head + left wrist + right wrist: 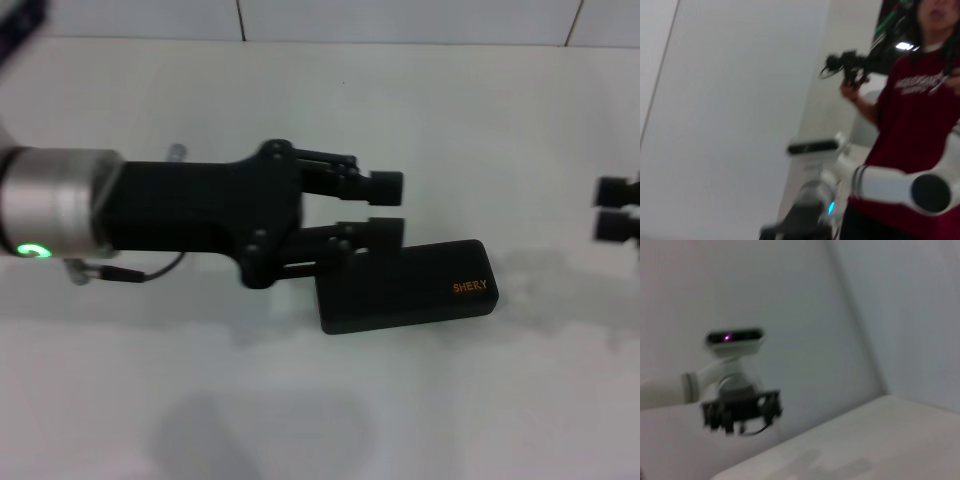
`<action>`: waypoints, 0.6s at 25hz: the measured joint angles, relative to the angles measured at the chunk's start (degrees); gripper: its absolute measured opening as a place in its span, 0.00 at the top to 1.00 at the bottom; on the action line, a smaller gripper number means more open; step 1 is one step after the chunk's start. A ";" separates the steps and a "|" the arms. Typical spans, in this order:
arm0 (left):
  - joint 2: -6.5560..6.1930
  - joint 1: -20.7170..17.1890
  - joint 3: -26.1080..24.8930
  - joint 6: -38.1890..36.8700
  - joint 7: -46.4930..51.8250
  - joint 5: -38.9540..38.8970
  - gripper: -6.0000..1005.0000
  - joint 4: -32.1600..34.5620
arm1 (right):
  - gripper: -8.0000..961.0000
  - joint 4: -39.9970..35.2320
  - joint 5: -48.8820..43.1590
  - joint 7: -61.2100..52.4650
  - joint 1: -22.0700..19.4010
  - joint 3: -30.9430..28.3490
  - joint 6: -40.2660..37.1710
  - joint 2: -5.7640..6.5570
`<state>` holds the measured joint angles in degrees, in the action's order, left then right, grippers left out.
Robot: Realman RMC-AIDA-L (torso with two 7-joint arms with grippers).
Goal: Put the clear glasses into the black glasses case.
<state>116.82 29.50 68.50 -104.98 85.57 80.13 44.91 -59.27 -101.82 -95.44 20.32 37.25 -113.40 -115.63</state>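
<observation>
Two grippers show in the head view, and only the left gripper (386, 206) is out over the work. Its black body reaches in from the left across the white table (300, 110), with a silver wrist collar and a green light at the far left. Its two fingers (385, 184) stand apart with an open gap between them, and nothing shows in that gap. The lower finger overlaps the top-left corner of the black glasses case (410, 286); it hangs well above the case. The upper finger is clear of the case, over bare table.

The black glasses case lies shut and flat on the table, its long side running away from the fingertips toward the right, slightly tilted. Its orange "SHERY" lettering (470, 287) sits at the end farthest from the fingers. The clear glasses cannot be made out in any view.

At the right edge of the head view, the right gripper (612, 208) sits well apart from the case; two dark fingertips show, one above the other with a narrow gap, but their state cannot be told.

The left wrist view shows a person in a red shirt (920, 110) beyond a white arm (880, 182).
</observation>
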 joint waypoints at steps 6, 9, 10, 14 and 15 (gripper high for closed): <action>-0.84 -2.17 -6.10 -6.56 1.30 0.39 0.57 1.63 | 0.53 7.47 5.51 8.11 1.95 9.43 0.46 -0.07; -1.39 -3.29 -7.29 -6.58 1.58 0.91 0.48 1.86 | 0.47 10.14 7.92 10.50 3.19 12.74 0.32 -0.12; -1.61 -3.35 -7.48 -6.59 1.55 1.93 0.47 1.78 | 0.44 11.15 9.28 11.31 3.49 13.76 0.26 -0.12; -1.93 -3.20 -7.69 -6.57 1.98 7.80 0.45 1.58 | 0.35 15.74 15.10 14.65 5.17 19.22 -0.02 -0.14; -1.78 -3.27 -7.91 -6.50 2.03 8.99 0.44 1.52 | 0.33 16.59 16.08 15.28 5.82 20.55 0.03 -0.17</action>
<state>115.04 26.23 60.60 -111.48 87.60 89.12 46.44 -42.68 -85.74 -80.15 26.15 57.80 -113.37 -115.79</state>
